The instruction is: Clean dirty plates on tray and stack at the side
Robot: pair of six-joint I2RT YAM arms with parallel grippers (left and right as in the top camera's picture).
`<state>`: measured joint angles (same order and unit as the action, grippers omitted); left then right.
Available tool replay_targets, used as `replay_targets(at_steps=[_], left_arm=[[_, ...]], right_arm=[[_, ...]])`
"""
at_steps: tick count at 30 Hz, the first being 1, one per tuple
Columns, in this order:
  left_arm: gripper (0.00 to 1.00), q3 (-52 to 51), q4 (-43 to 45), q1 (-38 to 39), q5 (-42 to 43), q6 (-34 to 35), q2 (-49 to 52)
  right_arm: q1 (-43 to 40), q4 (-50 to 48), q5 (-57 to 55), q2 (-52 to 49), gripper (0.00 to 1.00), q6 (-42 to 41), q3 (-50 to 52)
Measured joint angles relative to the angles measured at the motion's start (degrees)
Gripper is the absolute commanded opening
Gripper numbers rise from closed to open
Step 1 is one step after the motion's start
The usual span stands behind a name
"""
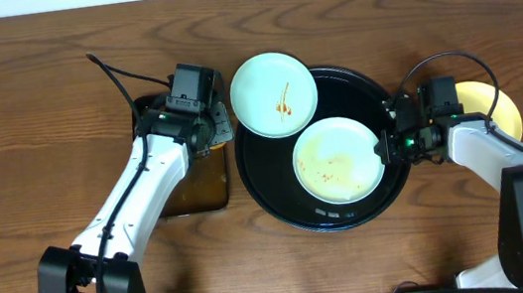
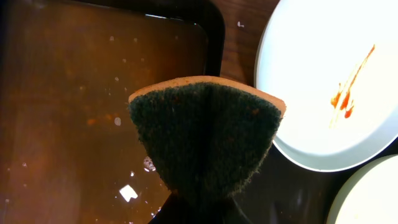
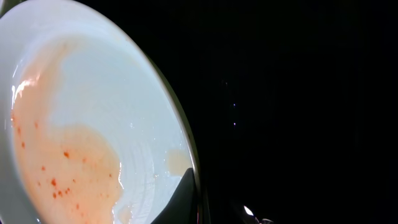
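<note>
Nearest, inside the large round glossy black tray (image 1: pixel 264 181), lies a pale round plastic plate (image 1: pixel 335 160) filmed with watery reddish sauce. The right pincer (image 1: pixel 385 146) is closed at its right rim and looks to be pinching it. Such a plate is probably light and stiff, but slick where wet, so a thin edge grip could slip or tip it. Further back on the left, the left pincer (image 1: pixel 208 133) is clamped on an orange sponge with a dark green scouring face (image 2: pixel 208 137), soft enough to fold, above a wet rectangular dark tray (image 1: pixel 202 189). On the wooden tabletop (image 1: pixel 38 114) to the right, a pale yellow plate (image 1: pixel 496 103) sits outside the black tray, partly hidden by the arm. Farthest, a pale mint-blue plate with a red sauce streak (image 1: pixel 273 95) overlaps the black tray's far-left rim.
</note>
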<state>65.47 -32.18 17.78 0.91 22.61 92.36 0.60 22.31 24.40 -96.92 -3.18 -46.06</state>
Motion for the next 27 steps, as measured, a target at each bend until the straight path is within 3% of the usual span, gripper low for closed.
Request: replay_targets(at_steps=[10,16,27], left_arm=[[0.08,0.0,0.0,0.0,0.0,0.0,0.0],[0.08,0.0,-0.02,0.0,0.0,0.0,0.0],[0.08,0.0,-0.02,0.0,0.0,0.0,0.0]], right_arm=[[-0.9,-0.55,1.46,1.6,0.01,0.5,0.02],[-1.27,1.33,-2.58,11.82,0.01,0.92,0.0],[2.19,5.33,-20.74,23.04,0.01,1.51,-0.07]])
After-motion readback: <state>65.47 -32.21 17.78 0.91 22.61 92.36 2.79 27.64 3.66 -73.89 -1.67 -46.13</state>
